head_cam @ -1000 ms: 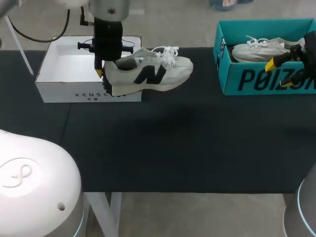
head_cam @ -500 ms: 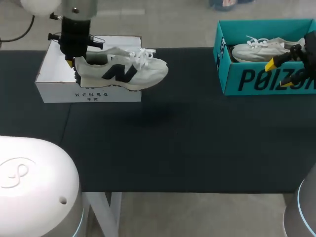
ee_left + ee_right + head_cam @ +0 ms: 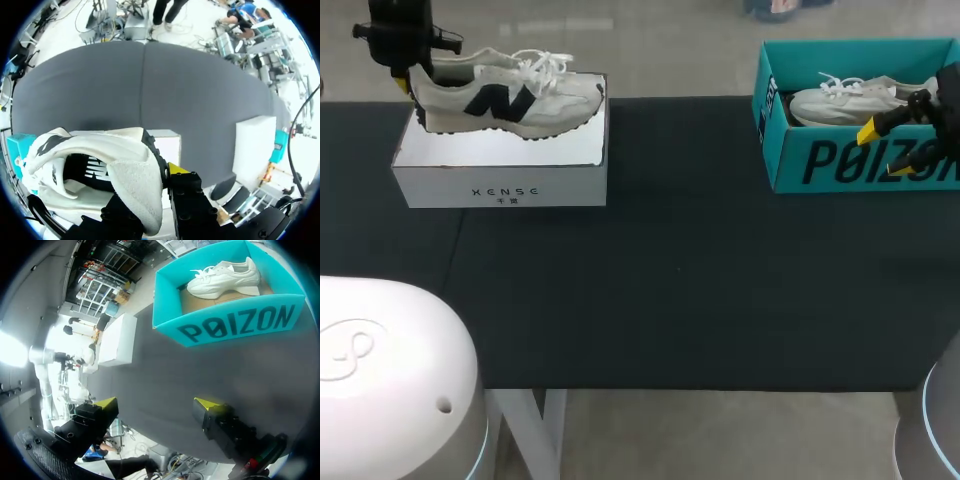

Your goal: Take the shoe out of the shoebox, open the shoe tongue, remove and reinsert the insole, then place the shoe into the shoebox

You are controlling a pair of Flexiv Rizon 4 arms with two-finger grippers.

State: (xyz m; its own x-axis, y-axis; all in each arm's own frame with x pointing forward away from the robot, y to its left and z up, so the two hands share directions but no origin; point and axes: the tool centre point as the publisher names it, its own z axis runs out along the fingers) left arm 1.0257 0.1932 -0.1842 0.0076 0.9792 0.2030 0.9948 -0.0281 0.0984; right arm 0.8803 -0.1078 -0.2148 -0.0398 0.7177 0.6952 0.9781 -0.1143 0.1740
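A white sneaker (image 3: 510, 95) with a dark side logo hangs level over the open white shoebox (image 3: 500, 185), toe pointing right. My left gripper (image 3: 405, 75) is shut on its heel. In the left wrist view the sneaker's heel collar (image 3: 135, 185) is pinched in the left gripper (image 3: 150, 187); one yellow fingertip (image 3: 177, 169) shows and the other is hidden behind the shoe. The white shoebox (image 3: 167, 145) lies below. My right gripper (image 3: 885, 150) stands open and empty in front of the teal box (image 3: 860, 160).
The teal box (image 3: 235, 325) at the far right holds a second white sneaker (image 3: 225, 276), (image 3: 850, 98). My right gripper (image 3: 156, 404) hovers over dark table cloth (image 3: 680, 280) ahead of that box. The white shoebox (image 3: 117, 340) shows far across the table.
My left arm has carried the sneaker leftward and back, from beside the white shoebox's front right corner to above its opening. The right arm has stayed still.
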